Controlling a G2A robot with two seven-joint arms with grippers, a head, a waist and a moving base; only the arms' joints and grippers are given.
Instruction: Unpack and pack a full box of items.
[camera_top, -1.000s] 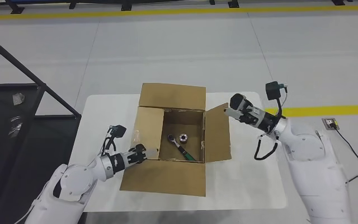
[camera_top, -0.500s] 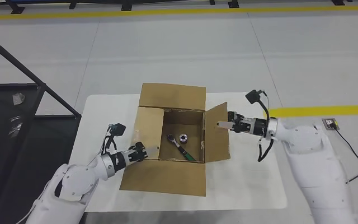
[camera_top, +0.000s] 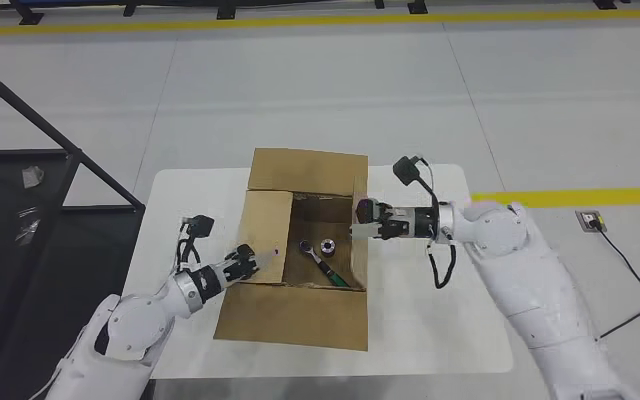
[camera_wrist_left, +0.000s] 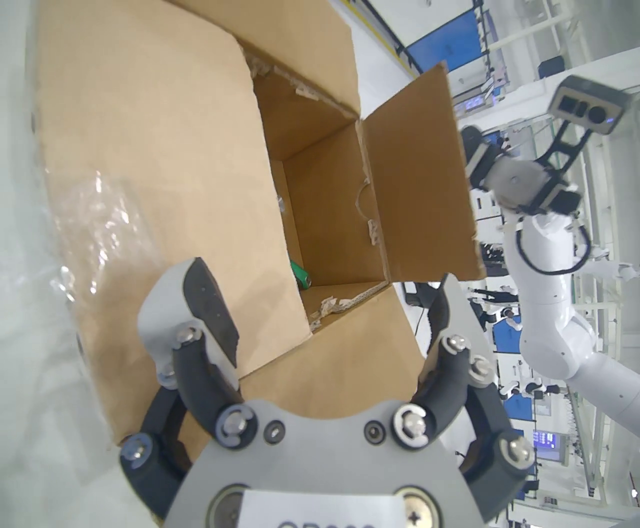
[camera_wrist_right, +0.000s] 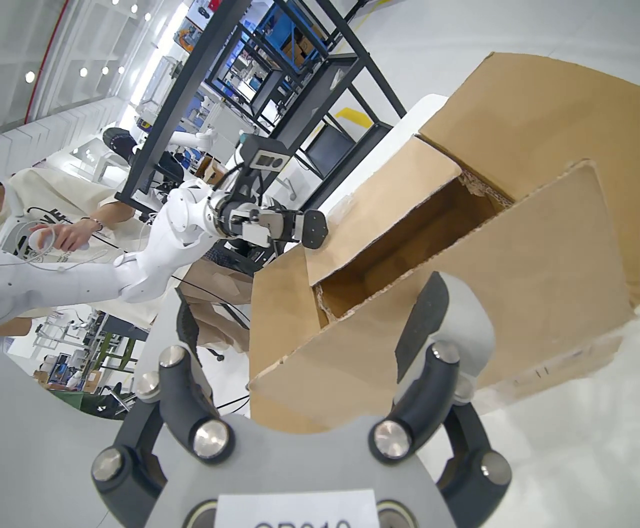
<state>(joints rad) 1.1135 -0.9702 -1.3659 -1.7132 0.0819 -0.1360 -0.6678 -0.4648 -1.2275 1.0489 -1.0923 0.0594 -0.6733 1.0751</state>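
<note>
An open cardboard box (camera_top: 300, 315) stands mid-table. On its floor lie a ratchet wrench with a green handle (camera_top: 322, 260) and a small round part (camera_top: 327, 243); the green handle (camera_wrist_left: 301, 274) also peeks out in the left wrist view. My left gripper (camera_top: 246, 263) is open at the outer edge of the left flap (camera_wrist_left: 150, 150), its fingers (camera_wrist_left: 210, 300) spread over the cardboard. My right gripper (camera_top: 363, 221) is open against the right flap (camera_top: 357, 255), which stands nearly upright. That flap (camera_wrist_right: 500, 300) sits just ahead of the right fingers (camera_wrist_right: 435, 320).
The white table (camera_top: 440, 320) has bare room right of the box and a narrower strip on the left. The rear flap (camera_top: 308, 171) and front flap lie folded outward. A black metal rack (camera_top: 40, 200) stands off the table's left side.
My right arm has swung in from the right, and the right flap has gone from lying outward to nearly upright. The left gripper has shifted slightly along the left flap.
</note>
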